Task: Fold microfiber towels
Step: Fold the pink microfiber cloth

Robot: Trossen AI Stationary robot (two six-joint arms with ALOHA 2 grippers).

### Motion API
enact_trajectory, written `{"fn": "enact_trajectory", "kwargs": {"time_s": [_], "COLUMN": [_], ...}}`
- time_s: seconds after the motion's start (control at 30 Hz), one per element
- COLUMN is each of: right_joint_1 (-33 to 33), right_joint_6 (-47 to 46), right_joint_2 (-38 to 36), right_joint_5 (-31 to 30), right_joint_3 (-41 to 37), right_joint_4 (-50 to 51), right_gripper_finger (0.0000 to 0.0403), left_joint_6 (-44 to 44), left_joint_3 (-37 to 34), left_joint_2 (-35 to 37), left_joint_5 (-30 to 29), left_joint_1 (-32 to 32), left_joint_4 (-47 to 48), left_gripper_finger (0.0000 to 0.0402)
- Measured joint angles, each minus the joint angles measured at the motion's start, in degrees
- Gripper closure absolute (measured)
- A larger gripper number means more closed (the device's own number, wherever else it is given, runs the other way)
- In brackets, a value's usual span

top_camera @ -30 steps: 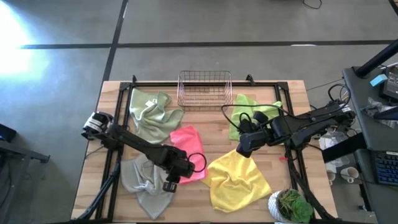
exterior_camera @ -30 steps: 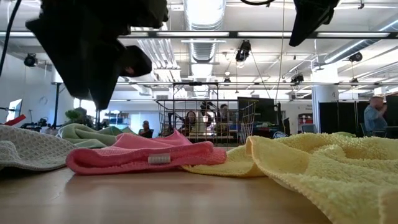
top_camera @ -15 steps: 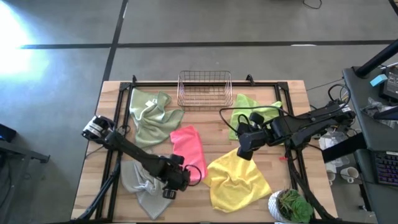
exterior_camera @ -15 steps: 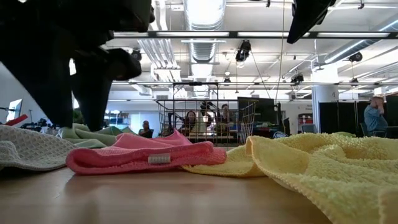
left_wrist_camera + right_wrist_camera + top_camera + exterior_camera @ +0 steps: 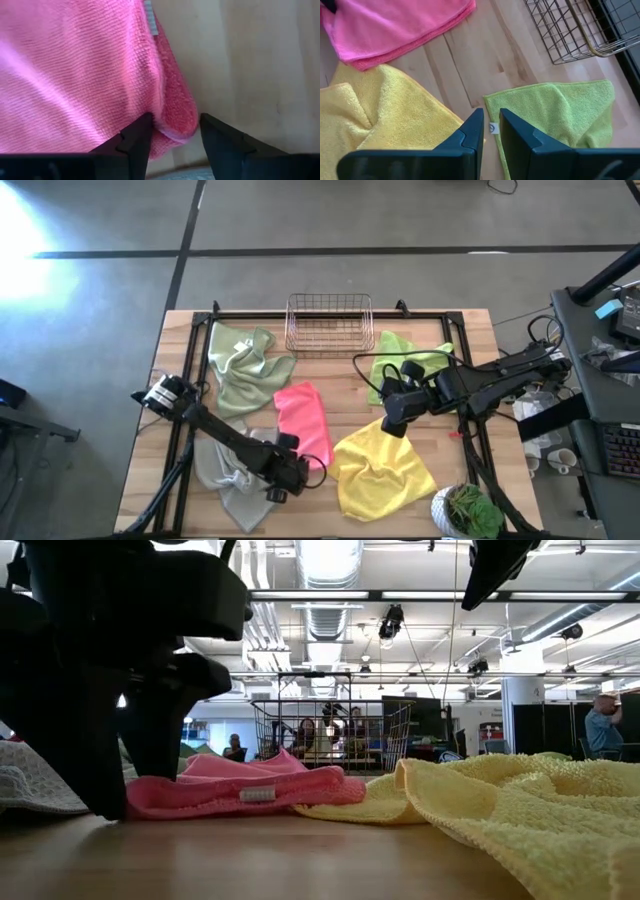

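Flat on the wooden slatted table: soft pink square towel in the middle, between fluffy yellow towel and grey-beige towel. Down at the pink corner, left black claw, open around the edge. Hanging above lime green towel, right black claw, nearly closed, empty.

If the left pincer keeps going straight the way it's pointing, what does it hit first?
Most likely the pink towel: its rounded corner sits right between the open fingers of the left pincer, with bare wood of the table beyond. Whether they already touch it is unclear.
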State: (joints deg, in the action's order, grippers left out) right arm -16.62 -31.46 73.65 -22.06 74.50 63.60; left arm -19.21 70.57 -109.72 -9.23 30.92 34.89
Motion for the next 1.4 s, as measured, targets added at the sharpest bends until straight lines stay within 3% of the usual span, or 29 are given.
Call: {"fn": "enact_trajectory", "kwargs": {"time_s": [0.2, 0.5, 0.63, 0.97, 1.2, 1.4], "right_joint_1": [0.00, -1.24, -2.56, -3.89, -3.87, -3.87], "right_joint_6": [0.75, 11.74, 18.81, 27.65, 25.94, 29.89], "right_joint_2": [0.00, 0.00, 0.02, 0.02, 1.59, 7.36], "right_joint_5": [1.59, 10.91, 14.92, 15.22, 15.23, 16.08], "right_joint_3": [0.00, -2.42, -5.94, -16.19, -20.01, -19.95], "right_joint_4": [0.00, -4.75, -12.98, -36.93, -46.01, -53.48], "right_gripper_finger": [0.0351, 0.0351, 0.0351, 0.0347, 0.0302, 0.0263], "left_joint_6": [-2.92, -6.07, -6.13, -10.04, -12.21, -15.03], "left_joint_3": [0.07, 0.87, 1.91, 1.84, 1.70, 1.64], "left_joint_2": [-0.35, -0.05, 1.04, 5.14, 6.60, 6.75], "left_joint_5": [-0.72, -0.63, -0.48, -0.07, 0.11, 2.13], "left_joint_1": [0.02, -0.05, -0.04, -0.89, -2.05, -3.31], "left_joint_4": [-0.07, 0.11, 0.00, 0.08, 0.07, 0.21], "left_gripper_finger": [0.0266, 0.0394, 0.0394, 0.0400, 0.0401, 0.0401]}}
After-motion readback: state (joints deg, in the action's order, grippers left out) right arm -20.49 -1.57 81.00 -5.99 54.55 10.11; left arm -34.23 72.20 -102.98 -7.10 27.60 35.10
